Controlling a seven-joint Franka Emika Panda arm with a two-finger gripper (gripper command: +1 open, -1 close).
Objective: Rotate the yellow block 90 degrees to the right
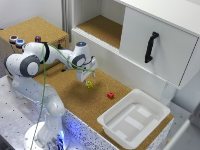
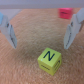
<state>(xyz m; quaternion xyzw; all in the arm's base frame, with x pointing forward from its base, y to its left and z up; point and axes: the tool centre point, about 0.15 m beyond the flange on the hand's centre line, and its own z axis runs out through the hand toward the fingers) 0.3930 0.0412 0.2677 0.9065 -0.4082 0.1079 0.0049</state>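
Yellow block (image 1: 89, 84) sits on the cork surface (image 1: 75, 95) a little below and left of the exterior view's centre, with the claw (image 1: 82, 75) hanging just over it; the small red block (image 1: 110, 95) lies well apart toward the lower right, and the white bin (image 1: 134, 119) farther still. In the wrist view the claw (image 2: 39, 34) is spread wide with nothing between its two fingers (image 2: 8, 31), and the yellow block (image 2: 50, 59) shows in the lower centre of the frame, a dark letter on its upper face, not yet squarely between the fingertips. The step in hand looks like the approach before the grasp, so the turn itself is not begun. To do it well, I would first bring the claw over the block until both fingers flank it evenly, line the pads up with two flat opposite sides and not the corners, then descend straight until the pads reach the sides without pressing into the cork. A closing grip on so small a cube could squirt it sideways if off-centre. Once held, a slight lift or light contact should let the wrist turn a quarter to the right about the block's own middle, keeping clear of the red block (image 2: 63, 13).
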